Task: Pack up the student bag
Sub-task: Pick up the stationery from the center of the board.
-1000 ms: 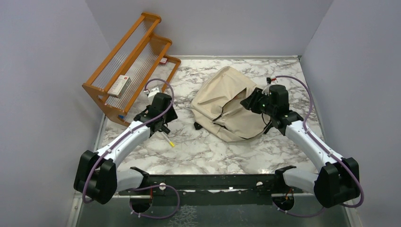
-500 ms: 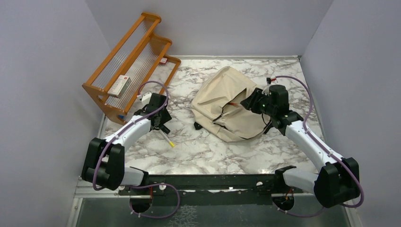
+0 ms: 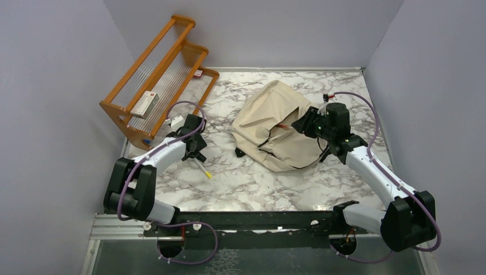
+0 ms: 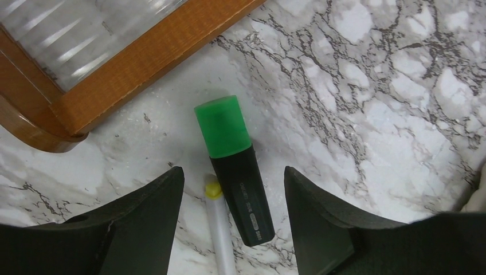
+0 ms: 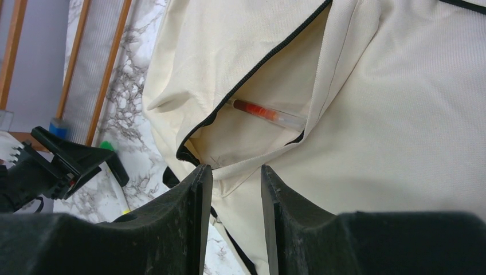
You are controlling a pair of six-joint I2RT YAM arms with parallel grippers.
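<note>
The student bag [image 3: 269, 123], a cream canvas backpack, lies at the centre of the marble table with its zipped mouth gaping. A red-filled pen [image 5: 266, 113] rests inside the mouth. My right gripper [image 3: 302, 123] sits at the mouth's right edge, its jaws [image 5: 236, 168] part open. My left gripper [image 3: 198, 156] hovers open over a green-capped black highlighter [image 4: 223, 126] and a white pen with a yellow tip [image 4: 220, 235]. Both lie on the table between its fingers [image 4: 234, 172], touching neither.
An orange wooden rack [image 3: 155, 80] with ribbed clear shelves stands at the back left, its foot [image 4: 132, 63] just beyond the highlighter. A small white box [image 3: 148, 103] lies on its shelf. Grey walls close in on the left, back and right.
My left gripper has moved down, to the front and slightly left, over the highlighter and white pen. The right arm and the bag have not moved.
</note>
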